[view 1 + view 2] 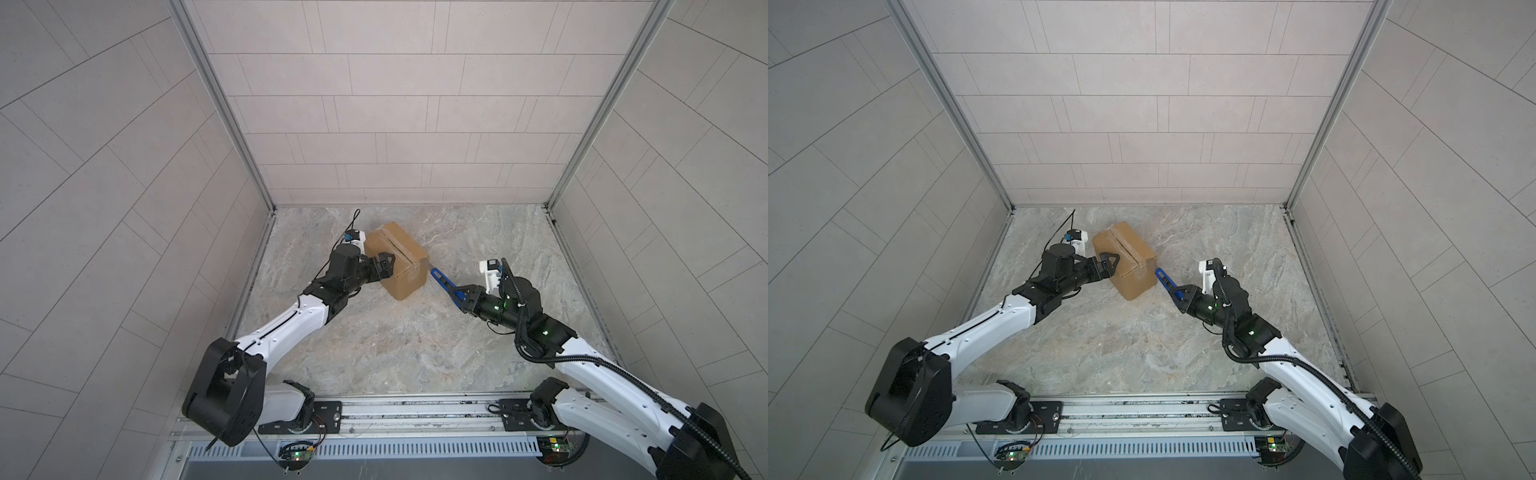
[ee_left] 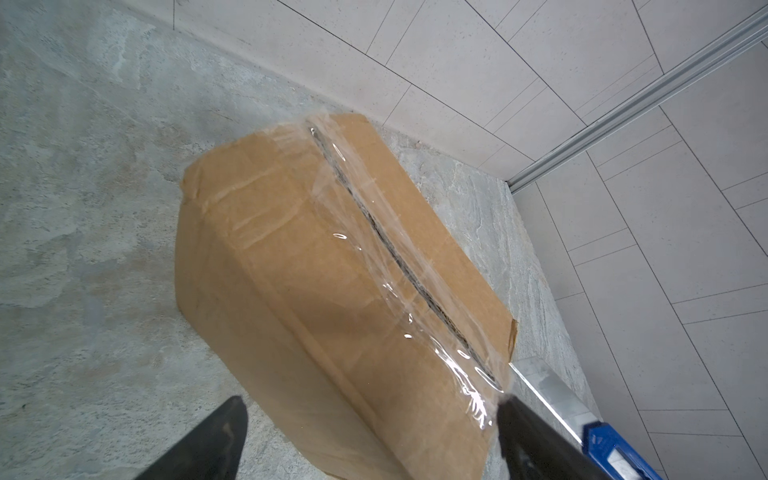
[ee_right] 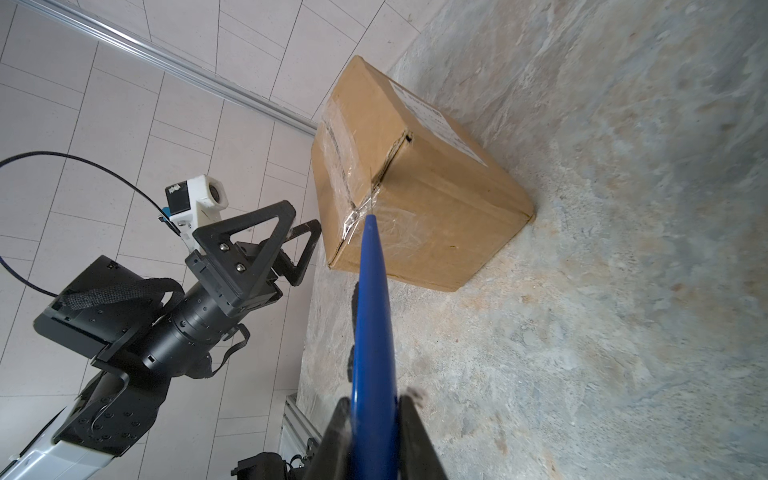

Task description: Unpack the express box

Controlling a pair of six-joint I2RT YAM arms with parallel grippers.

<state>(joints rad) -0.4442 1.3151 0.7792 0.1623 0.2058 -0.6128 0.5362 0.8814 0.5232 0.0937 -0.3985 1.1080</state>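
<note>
**A:** So where's the express box (image 1: pixel 397 259) sitting?

**B:** Pretty much dead centre in both top views, on the marble-look desk (image 1: pixel 395 349), turned at an angle. Flaps are shut, clear tape (image 2: pixel 374 232) runs over the top seam, and there's a white label (image 3: pixel 436 120) on one side. Whatever's inside is hidden.

**A:** And the arms?

**B:** Left end effector (image 1: pixel 384 268) comes in from the left of the frame, spread wide around the box's left end, one finger over the top. Can't tell if it's actually pressing the cardboard. Right end effector (image 1: pixel 461 297), right of centre, is clamped on a blue utility knife (image 1: pixel 444 282), blade out, tip right at the end of the taped seam.
</note>
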